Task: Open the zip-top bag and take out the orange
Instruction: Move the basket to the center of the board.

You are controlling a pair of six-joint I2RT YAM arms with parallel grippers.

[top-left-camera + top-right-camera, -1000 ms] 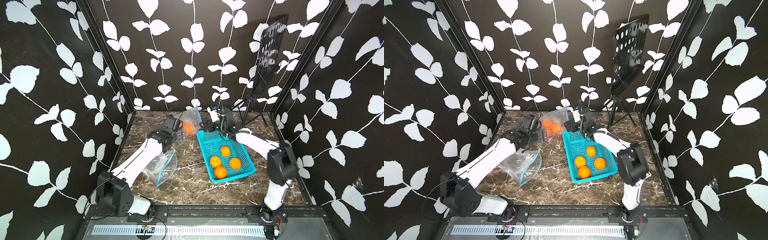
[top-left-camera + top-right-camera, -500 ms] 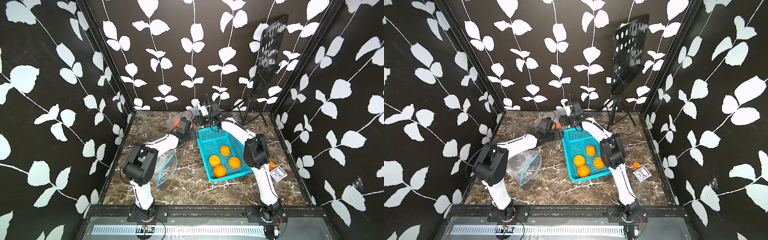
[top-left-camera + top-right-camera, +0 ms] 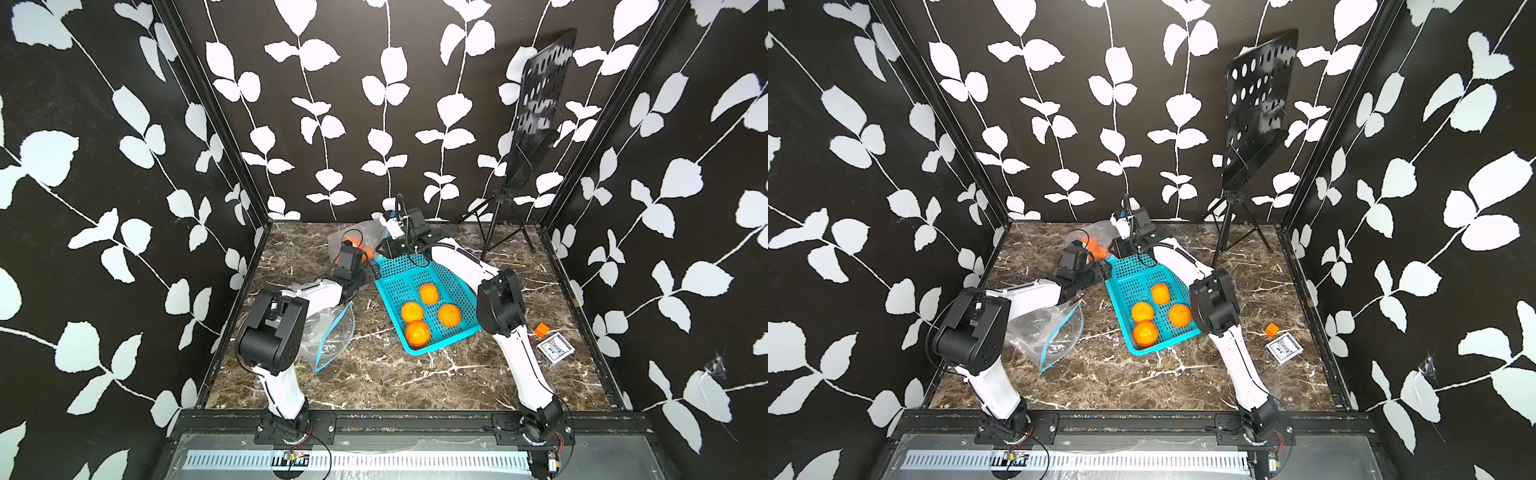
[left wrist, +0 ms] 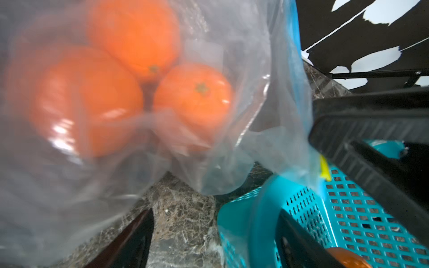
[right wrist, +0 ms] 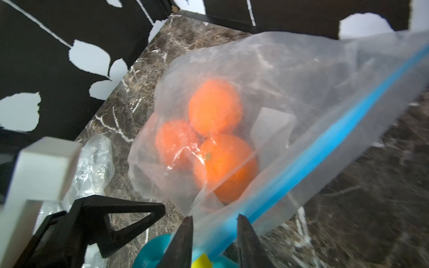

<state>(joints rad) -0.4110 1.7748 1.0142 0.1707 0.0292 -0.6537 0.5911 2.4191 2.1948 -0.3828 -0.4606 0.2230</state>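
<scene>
Beyond the basket [image 3: 401, 276], outstretched right pincer [image 5: 214, 220] straddles bag [image 5: 301, 81].

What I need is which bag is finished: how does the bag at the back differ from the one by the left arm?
The back bag holds three oranges; the near bag looks empty. The back bag's blue zip strip sits between the fingers of the right gripper; the near bag lies on the table by the left arm. The back bag's strip shows as one band; the near bag's seems to gape. Both are clear plastic.
</scene>
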